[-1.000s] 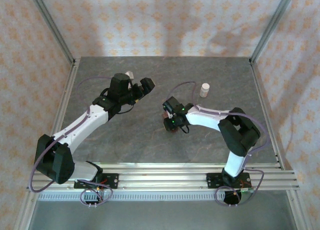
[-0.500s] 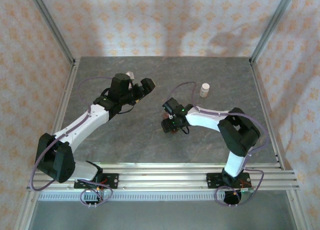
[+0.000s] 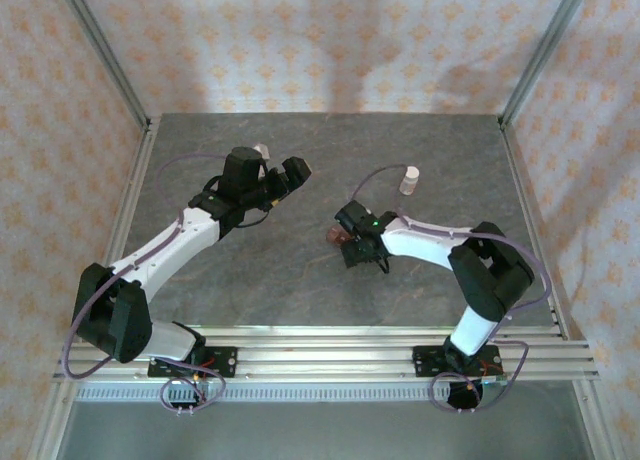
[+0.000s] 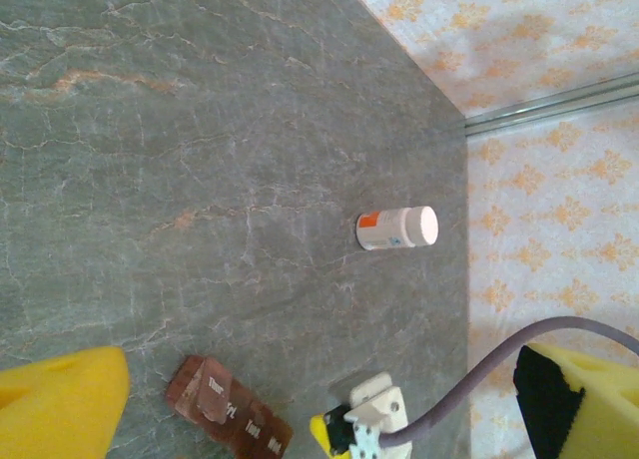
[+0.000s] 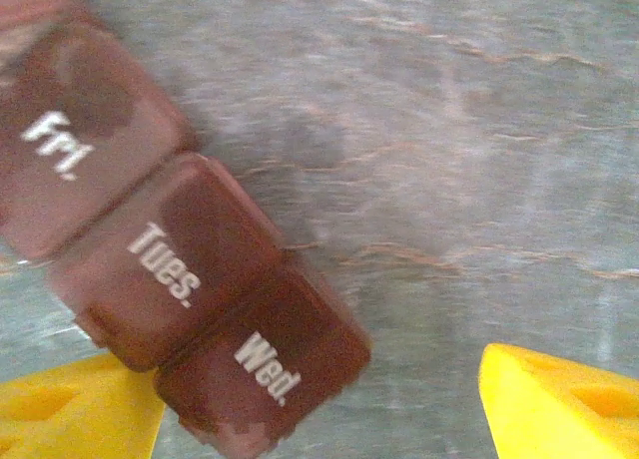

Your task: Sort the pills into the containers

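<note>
Right fingers (image 5: 559,404) have parted — containers (image 5: 175,269) rest flat on the table (image 5: 449,130).

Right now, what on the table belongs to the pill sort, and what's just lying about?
Job:
- containers, brown strip marked Fri., Tues., Wed.

Lying about:
- white bottle, upright, well apart from the strip; probably spare, though I can't tell what's inside

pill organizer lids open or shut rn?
Shut: the container strip shows its Fri., Tues. and Wed. lids lying flat and closed; the fourth lid is cut off, cannot tell.
</note>
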Controlling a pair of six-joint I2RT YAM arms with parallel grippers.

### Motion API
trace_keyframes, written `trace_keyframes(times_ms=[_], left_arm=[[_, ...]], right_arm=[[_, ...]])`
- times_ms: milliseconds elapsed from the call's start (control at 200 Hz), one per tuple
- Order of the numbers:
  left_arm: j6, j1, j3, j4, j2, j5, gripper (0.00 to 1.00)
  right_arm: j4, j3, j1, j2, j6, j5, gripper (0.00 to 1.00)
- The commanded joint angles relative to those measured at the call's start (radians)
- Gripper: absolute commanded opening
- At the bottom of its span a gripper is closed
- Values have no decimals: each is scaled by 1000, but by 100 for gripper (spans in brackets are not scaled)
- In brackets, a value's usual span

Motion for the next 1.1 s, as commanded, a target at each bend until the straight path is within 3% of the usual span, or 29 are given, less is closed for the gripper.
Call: trace_keyframes(times_ms=[0,285,526,726,931,1096], left_arm=[[14,7,22,27,6,13,100],[40,6,27,-4,-12,7,100],[91,6,57,-55,5,3,100],[286,-11,180,-265,64,-46,100],[565,-77,331,-525,160,-167,100],[714,-145,373,-632,241,-294,100]], right_arm=[[-71,44,-24,8,38,96,81],[-101,119,-89,74,35,131,80],[-126,114,-103,-10,39,63,80],[-132,121,-151,-99,103,-55,81],[-96,159,-226,-31,168,-138,81],[-63,173,-237,29,196,-157,81]])
